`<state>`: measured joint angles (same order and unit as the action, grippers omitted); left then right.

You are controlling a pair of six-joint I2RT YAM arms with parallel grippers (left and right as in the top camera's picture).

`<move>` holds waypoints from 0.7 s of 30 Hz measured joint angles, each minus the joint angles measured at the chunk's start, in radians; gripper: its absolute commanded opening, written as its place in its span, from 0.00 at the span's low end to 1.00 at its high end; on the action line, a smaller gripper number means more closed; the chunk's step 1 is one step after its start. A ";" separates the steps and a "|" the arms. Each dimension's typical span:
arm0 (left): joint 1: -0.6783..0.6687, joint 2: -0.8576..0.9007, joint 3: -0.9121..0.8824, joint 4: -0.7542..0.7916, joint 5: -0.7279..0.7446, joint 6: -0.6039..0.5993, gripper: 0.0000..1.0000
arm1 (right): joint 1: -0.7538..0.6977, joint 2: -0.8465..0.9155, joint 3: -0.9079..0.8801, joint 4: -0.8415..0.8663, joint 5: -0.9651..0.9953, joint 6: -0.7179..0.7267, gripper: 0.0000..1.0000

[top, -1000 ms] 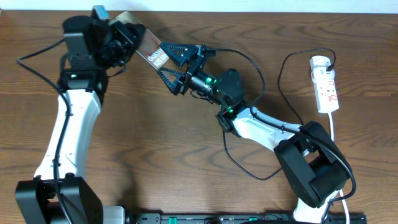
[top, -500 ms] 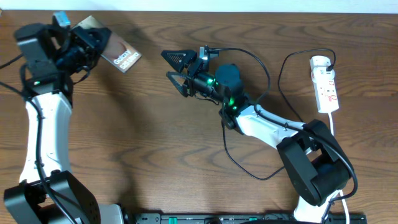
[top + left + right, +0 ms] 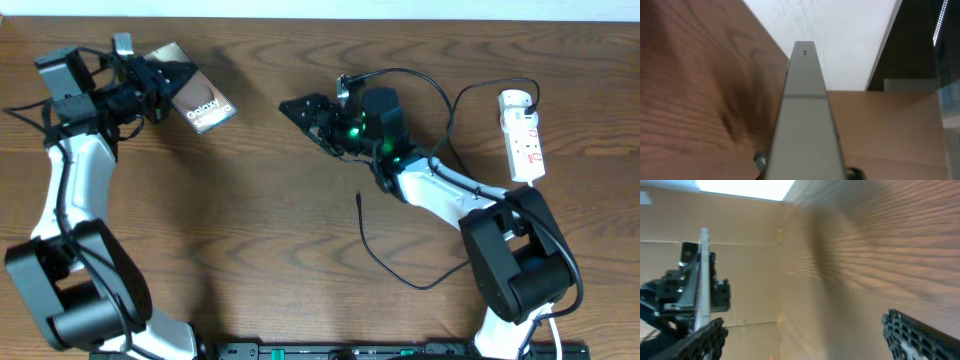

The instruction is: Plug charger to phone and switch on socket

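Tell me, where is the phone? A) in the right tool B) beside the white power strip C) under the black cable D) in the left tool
D: the left tool is shut on one end of the phone, gripping it.

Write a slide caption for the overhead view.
Left claw grips the phone; open right claw faces it; the charger lies loose on the table.
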<state>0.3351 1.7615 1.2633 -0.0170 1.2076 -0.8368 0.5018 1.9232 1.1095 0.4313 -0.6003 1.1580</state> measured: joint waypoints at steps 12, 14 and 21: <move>-0.049 0.050 -0.001 0.093 0.101 0.000 0.07 | 0.008 0.000 0.404 -0.924 0.161 -0.490 0.99; -0.051 0.050 -0.001 0.094 0.111 0.000 0.07 | 0.010 0.000 0.462 -1.075 0.242 -0.541 0.99; -0.056 0.050 -0.001 0.095 0.130 0.000 0.07 | 0.010 0.000 0.531 -1.409 0.441 -0.622 0.98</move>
<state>0.2794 1.8111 1.2625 0.0784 1.3373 -0.8364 0.5121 1.9232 1.6409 -0.9779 -0.1589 0.5358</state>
